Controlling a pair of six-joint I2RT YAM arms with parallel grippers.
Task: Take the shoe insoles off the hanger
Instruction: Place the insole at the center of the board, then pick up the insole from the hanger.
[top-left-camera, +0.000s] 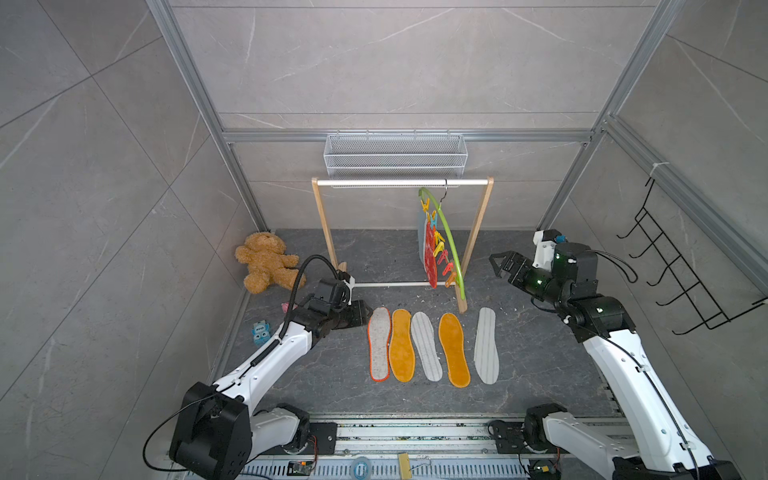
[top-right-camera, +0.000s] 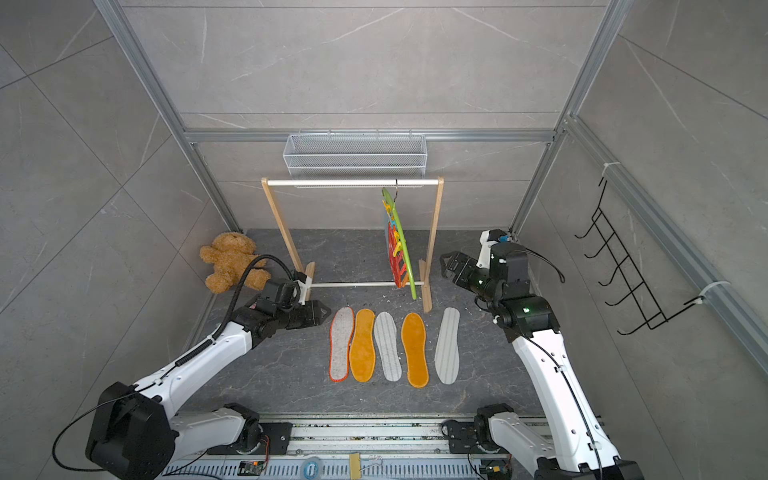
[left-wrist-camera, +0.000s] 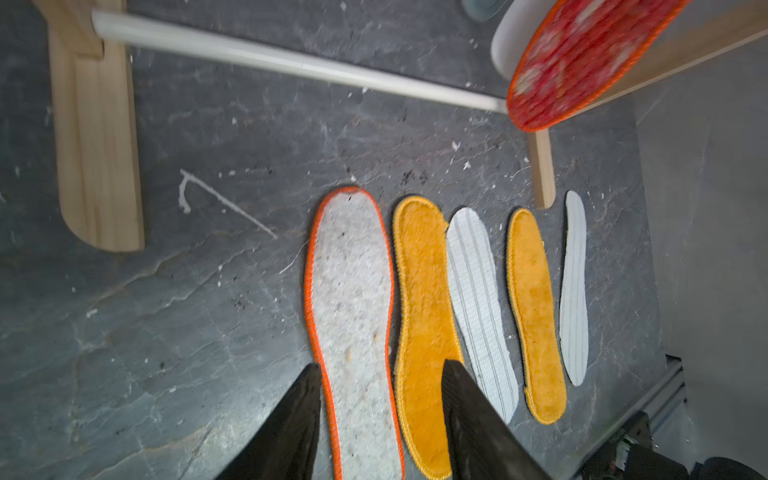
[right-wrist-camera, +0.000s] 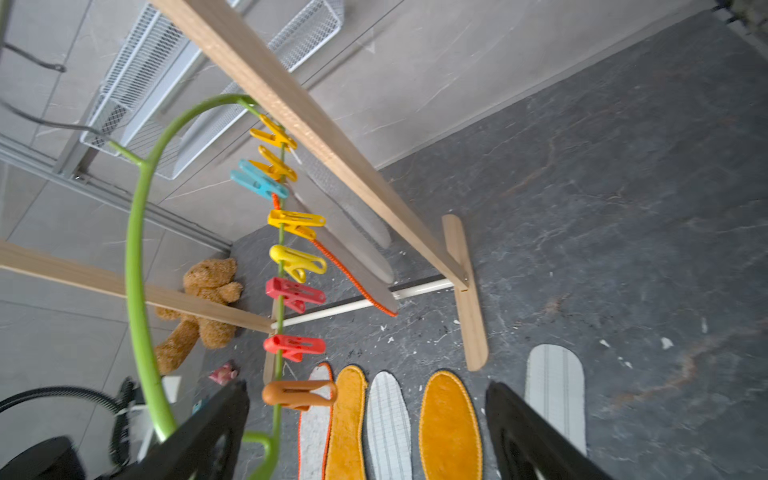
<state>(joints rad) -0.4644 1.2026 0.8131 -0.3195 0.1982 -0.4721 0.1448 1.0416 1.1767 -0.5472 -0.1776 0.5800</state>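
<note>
Several shoe insoles lie in a row on the dark floor: a grey felt orange-rimmed one, two orange fuzzy ones, and two white-grey striped ones. The lime-green hanger hangs from the rail with a red-white mottled insole and a pale one still clipped on. My left gripper is open just above the grey felt insole, holding nothing. My right gripper is open, right of the hanger, near its bare orange clip.
The wooden rail frame stands behind the row, its foot near the insoles. A teddy bear and a small blue toy lie at the left. A wire basket hangs on the back wall, a black hook rack on the right.
</note>
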